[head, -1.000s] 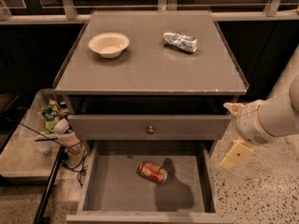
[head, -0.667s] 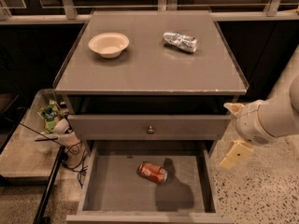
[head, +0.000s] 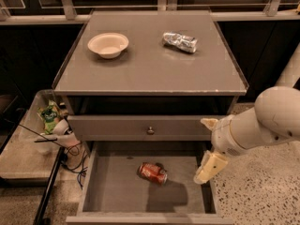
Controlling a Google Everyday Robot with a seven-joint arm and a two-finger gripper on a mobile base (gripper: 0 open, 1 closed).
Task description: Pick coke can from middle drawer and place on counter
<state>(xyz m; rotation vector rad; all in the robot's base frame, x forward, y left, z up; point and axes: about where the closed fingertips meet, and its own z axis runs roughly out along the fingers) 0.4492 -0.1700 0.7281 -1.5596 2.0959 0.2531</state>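
Red coke can unmoved in grey middle drawer; your cream end effector moving above right wall, open; grasp pending.

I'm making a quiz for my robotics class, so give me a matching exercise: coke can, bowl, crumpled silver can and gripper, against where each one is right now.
1. coke can
2. bowl
3. crumpled silver can
4. gripper

A. left part of the counter
B. at the right wall of the open drawer, apart from the can
C. lying on its side on the drawer floor
D. on the counter, right of the bowl

Pairs: 1-C, 2-A, 3-D, 4-B
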